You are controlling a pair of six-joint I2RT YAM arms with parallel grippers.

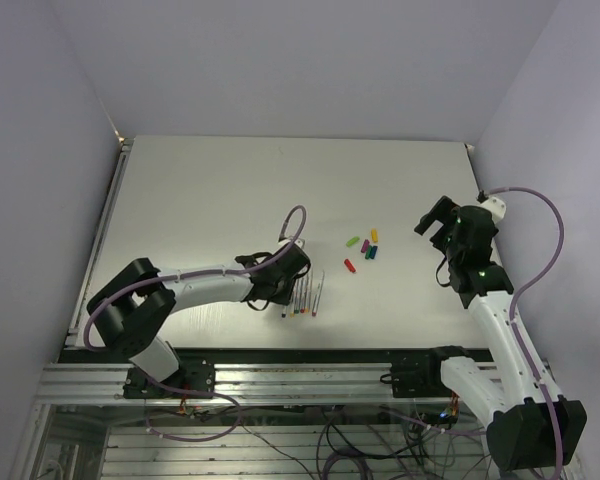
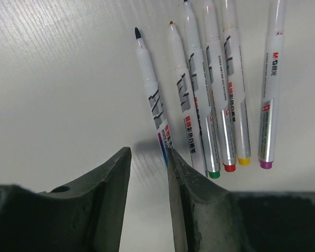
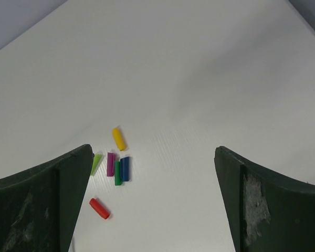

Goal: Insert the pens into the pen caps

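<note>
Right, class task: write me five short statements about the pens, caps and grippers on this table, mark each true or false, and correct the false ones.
1. Six pens lie side by side in front of the left gripper. True.
2. Every pen has its cap on. False: the caps lie loose in a small cluster, apart from the pens, whose tips are bare.
3. The right gripper is open and holds nothing. True.
4. Two of the caps are red. False: there is only one red cap.
5. The left gripper's jaws are pressed together. False: bare table shows between them.
</note>
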